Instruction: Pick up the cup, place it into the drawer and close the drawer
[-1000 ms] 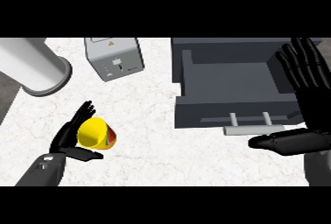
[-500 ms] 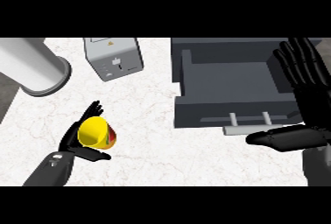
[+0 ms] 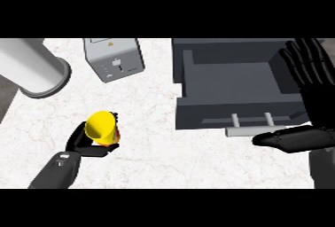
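Here, at the lower left of the frame, the left robot hand [image 3: 88,142] is curled round a yellow cup [image 3: 100,127], its dark fingers showing on both sides of the cup and the thumb beneath it. The cup is tilted, its open mouth turned toward the camera, with a patch of red or orange at its lower right side; whether it rests on the white marbled desk [image 3: 150,146] or is raised just above it cannot be told from this angle.

At the right of the frame the right robot hand [image 3: 307,111] stands open, fingers straight and pointing toward the top edge, thumb stretched leftward near the drawer's handle [image 3: 252,128]. The grey drawer [image 3: 196,113] is pulled open at the upper right, its inside dark and bare, well apart from the cup.

A grey toaster [image 3: 112,58] stands at the upper middle, and a large pale cylinder [image 3: 33,68] lies at the upper left.
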`<move>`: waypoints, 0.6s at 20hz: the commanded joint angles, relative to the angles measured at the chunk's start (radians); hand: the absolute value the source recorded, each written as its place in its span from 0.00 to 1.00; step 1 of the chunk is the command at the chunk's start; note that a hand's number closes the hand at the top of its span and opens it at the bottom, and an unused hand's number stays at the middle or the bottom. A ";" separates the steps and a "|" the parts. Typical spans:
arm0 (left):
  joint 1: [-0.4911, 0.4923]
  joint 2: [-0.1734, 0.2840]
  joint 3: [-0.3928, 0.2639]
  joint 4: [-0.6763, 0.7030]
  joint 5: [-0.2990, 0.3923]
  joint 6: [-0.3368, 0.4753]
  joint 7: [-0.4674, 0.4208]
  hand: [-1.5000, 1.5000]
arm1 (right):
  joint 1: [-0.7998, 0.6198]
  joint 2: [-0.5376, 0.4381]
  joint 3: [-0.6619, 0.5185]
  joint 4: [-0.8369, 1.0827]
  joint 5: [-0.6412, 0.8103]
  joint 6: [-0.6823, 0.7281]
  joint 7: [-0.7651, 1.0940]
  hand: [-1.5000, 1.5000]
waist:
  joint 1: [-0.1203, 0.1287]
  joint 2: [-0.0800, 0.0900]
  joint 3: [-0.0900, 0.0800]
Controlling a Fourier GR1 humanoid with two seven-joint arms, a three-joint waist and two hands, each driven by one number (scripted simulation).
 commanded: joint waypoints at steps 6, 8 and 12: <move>-0.005 -0.039 0.054 -0.077 0.017 0.236 -0.233 1.00 | 0.032 -0.017 -0.023 0.033 0.005 0.020 -0.040 0.00 | 0.004 0.001 0.002; 0.038 -0.052 0.113 -0.080 0.060 0.358 -0.234 1.00 | 0.001 -0.012 -0.025 0.021 0.004 -0.001 -0.013 0.00 | 0.019 -0.003 0.002; 0.041 -0.072 0.245 -0.103 0.167 0.499 -0.258 1.00 | 0.010 0.005 -0.010 -0.011 -0.009 -0.004 0.003 0.00 | 0.017 -0.003 0.000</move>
